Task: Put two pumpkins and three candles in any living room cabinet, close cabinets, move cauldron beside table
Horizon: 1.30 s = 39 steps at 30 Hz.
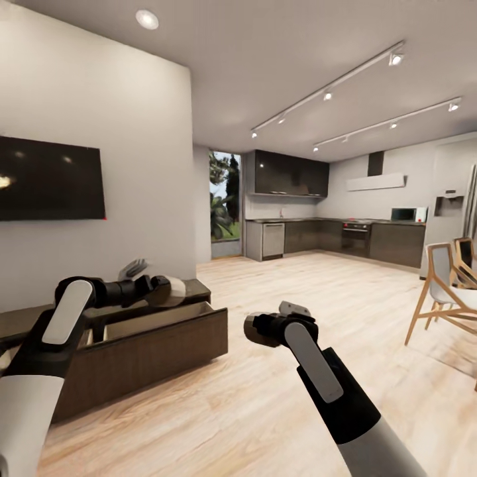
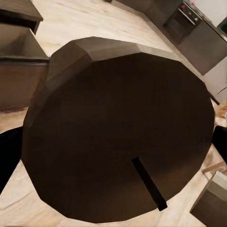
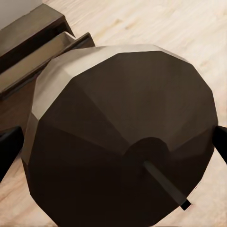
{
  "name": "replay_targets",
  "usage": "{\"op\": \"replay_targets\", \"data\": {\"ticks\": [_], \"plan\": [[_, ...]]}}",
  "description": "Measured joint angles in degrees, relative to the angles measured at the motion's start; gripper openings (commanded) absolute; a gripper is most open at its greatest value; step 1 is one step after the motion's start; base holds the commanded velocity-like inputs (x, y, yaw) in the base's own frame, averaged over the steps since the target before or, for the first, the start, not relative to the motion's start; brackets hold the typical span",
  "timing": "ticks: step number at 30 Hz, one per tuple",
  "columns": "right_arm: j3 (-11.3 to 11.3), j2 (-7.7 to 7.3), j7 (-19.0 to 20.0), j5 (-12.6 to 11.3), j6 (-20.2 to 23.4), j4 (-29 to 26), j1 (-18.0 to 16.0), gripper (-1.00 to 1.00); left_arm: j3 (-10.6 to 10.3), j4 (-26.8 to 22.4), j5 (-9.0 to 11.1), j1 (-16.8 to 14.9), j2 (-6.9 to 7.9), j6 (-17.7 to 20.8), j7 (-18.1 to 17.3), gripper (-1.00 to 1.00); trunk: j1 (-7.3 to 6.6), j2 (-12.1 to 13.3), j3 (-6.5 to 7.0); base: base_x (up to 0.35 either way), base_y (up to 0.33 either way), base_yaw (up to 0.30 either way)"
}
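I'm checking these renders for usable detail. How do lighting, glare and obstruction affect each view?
Head view: evenly lit and sharp, with straight edges bowed toward the borders; small glints show on the dark wall screen, and the open cabinet drawer reads clearly. Left wrist view: a dark faceted candle sits very close, mostly in shadow, blocking much of the frame. Right wrist view: another candle, lit along one edge, blocks much of the floor.

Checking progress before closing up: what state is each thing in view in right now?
cabinet: one front pulled out, open.
left gripper: shut on left candle.
right gripper: shut on right candle.
both candles: unlit, off the floor.
television: screen dark.
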Motion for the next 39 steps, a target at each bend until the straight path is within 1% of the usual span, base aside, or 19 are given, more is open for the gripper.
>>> {"op": "replay_targets", "data": {"ticks": [4, 5, 6, 13, 18, 20, 26, 27, 32, 39], "plan": [[-0.04, -0.06, 0.00, 0.00, -0.04, 0.67, 0.00, -1.00, -0.01, -0.04, -0.44, 0.01, 0.00, 0.01, 3.08, -1.00, -0.10, 0.05, 0.84, 0.000, 0.000, 0.282], [-0.08, -0.11, -0.01, 0.03, 0.02, 0.79, 0.00, -1.00, -0.02, -0.06, -0.06, 0.02, 0.00, 0.01, 3.91, -1.00, -0.13, 0.07, 1.04, 0.000, 0.000, 0.277], [-0.06, -0.12, -0.02, 0.00, -0.01, 0.82, 0.00, -1.00, -0.02, -0.06, -0.32, 0.01, 0.00, 0.01, 4.12, -1.00, -0.16, 0.08, 1.23, 0.000, 0.000, 0.274], [0.08, -0.13, -0.08, -0.07, 0.12, 1.69, -0.08, -1.00, -0.09, -0.08, -0.45, 0.01, 0.00, 0.02, 5.96, -1.00, -0.34, 0.17, 2.50, 0.000, 0.000, 0.246], [0.28, -0.19, -0.21, 0.01, 0.20, 1.87, -0.10, -1.00, -0.44, -0.09, -0.07, 0.00, -0.02, 0.03, 7.23, -1.00, -0.47, 0.24, 3.54, 0.000, 0.000, 0.053], [0.25, -0.21, -0.23, -0.01, 0.38, 2.15, -0.10, -1.00, -0.52, -0.08, -0.12, -0.01, -0.03, 0.04, 7.36, -1.00, -0.90, 1.04, 3.89, 0.000, 0.000, 0.012], [0.24, -0.11, -0.24, -0.06, 0.44, 2.45, -0.09, -1.00, -0.58, -0.66, -0.12, 0.03, -0.04, 0.06, 7.40, -1.00, -0.90, 1.05, 3.89, 0.000, -0.019, 0.003], [0.25, -0.10, -0.26, -0.12, 0.37, 2.47, -0.10, -1.00, -0.58, -0.53, -0.42, 0.02, -0.04, 0.05, 7.38, -1.00, -0.90, 1.05, 3.89, 0.000, -0.145, 0.001], [0.25, 0.03, -0.27, 0.01, 0.32, 2.49, -0.10, -1.00, -0.41, -0.38, -0.28, 0.02, -0.04, 0.01, 7.36, -1.00, -0.90, 1.05, 3.90, 0.000, -0.231, 0.016], [0.28, 0.16, -0.26, 0.01, 0.39, 2.50, -0.18, -1.00, -0.56, -0.35, -0.29, 0.02, -0.09, 0.03, 7.36, -1.00, -0.90, 1.05, 3.84, -0.006, -0.278, 0.209]]}}
